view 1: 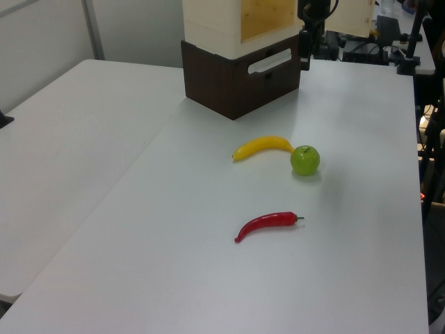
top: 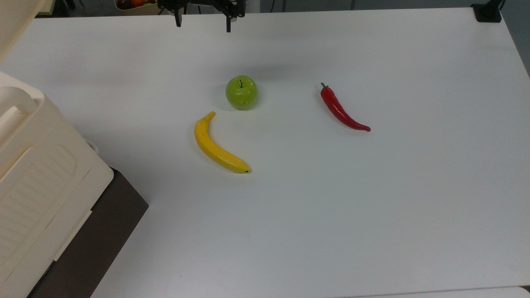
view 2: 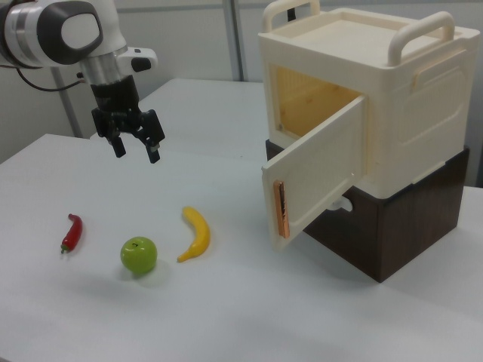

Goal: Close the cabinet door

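Note:
The cabinet (view 2: pixel 407 113) is a large cream box with two top handles, standing on a dark brown base (view 2: pixel 392 226). Its cabinet door (view 2: pixel 317 177) hangs open toward the right view's left, with a copper handle (view 2: pixel 281 211) on its free edge and the yellowish inside showing. My gripper (view 2: pixel 136 148) hovers open and holds nothing, above the table and far off to the right view's left of the door. In the top view the gripper (top: pixel 203 27) is at the far edge, the cabinet (top: pixel 41 178) at the left, and part of the door (top: pixel 16 20) in the top left corner.
A green apple (top: pixel 241 92), a yellow banana (top: pixel 217 145) and a red chili pepper (top: pixel 341 109) lie on the white table (top: pixel 372 207). A black clamp (top: pixel 488 12) sits at the far right corner. A second table (view 1: pixel 62 139) adjoins in the left view.

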